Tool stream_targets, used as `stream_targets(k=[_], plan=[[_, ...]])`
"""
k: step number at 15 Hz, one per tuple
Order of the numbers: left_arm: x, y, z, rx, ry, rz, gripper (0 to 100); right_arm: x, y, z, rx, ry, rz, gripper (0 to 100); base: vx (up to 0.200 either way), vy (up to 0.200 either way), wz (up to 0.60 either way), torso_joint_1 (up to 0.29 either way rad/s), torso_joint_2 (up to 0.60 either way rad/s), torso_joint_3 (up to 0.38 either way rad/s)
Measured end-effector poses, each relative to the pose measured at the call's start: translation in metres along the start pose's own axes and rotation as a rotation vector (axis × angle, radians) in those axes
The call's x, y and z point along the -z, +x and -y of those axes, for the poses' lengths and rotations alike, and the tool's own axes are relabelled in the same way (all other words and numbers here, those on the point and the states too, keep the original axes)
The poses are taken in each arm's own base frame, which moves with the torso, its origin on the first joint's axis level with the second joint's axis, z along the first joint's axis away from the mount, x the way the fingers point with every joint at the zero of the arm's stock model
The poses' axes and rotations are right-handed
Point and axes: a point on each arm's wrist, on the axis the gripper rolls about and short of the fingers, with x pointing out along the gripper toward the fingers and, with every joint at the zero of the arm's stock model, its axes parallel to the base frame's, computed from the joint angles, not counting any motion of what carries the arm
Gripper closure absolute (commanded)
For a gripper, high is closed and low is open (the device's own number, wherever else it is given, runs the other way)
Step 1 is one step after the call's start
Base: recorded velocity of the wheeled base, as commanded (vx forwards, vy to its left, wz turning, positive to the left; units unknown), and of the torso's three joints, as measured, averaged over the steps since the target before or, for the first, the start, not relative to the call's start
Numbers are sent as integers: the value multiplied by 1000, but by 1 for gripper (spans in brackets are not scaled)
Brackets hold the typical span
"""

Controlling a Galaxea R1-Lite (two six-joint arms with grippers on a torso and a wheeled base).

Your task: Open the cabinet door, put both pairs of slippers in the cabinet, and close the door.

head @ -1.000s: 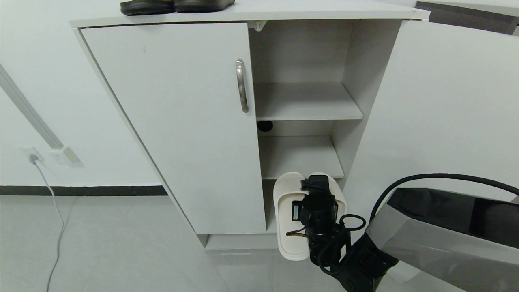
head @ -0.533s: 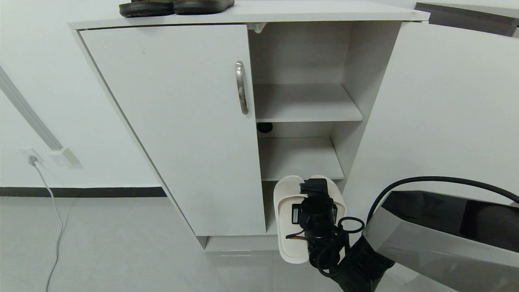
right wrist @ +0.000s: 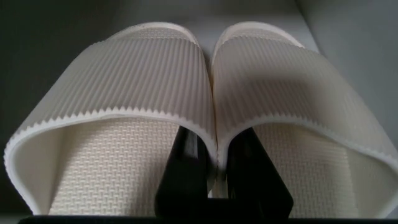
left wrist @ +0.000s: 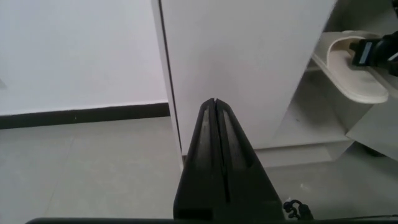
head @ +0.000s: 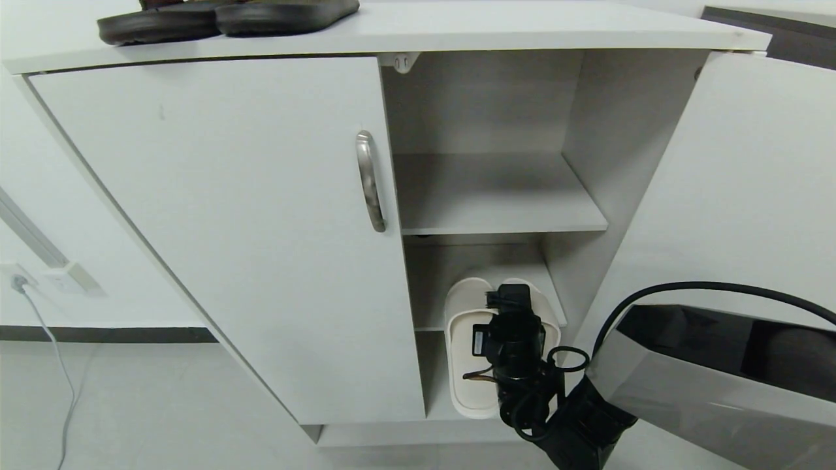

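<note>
Because their inner straps are being pinched together by the right end effector (right wrist: 216,169), both white slippers (head: 465,365) are being held as one — toes at the cabinet (head: 522,26)'s lower shelf (head: 424,294). The left end effector (left wrist: 214,112) is being held closed, empty.

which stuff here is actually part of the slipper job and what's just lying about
Job:
cabinet with its open door
white slippers in the right gripper

Lying about:
dark slippers on top
wall socket
wall trunking
</note>
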Motion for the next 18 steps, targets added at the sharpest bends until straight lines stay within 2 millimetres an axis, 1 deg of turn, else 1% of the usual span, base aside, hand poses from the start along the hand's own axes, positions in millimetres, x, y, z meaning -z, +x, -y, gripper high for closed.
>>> stream_targets(k=[3,6,10,13,15,18], plan=[[0,0,0,0,0,0,100,-1,1,1,-2,-8,7,100,0,0,0,0,0,0],[0,0,0,1,0,0,100,-2,10,5,7,-32,12,100,0,0,0,0,0,0],[0,0,0,1,1,0,100,-3,35,2,-2,-31,11,100,0,0,0,0,0,0],[0,0,0,0,1,0,100,-9,59,-2,25,-29,12,100,0,0,0,0,0,0],[0,0,0,0,2,0,100,-11,70,-5,22,-37,5,100,0,0,0,0,0,0],[0,0,0,1,2,0,100,-19,82,-10,10,-41,7,100,0,0,0,0,0,0]])
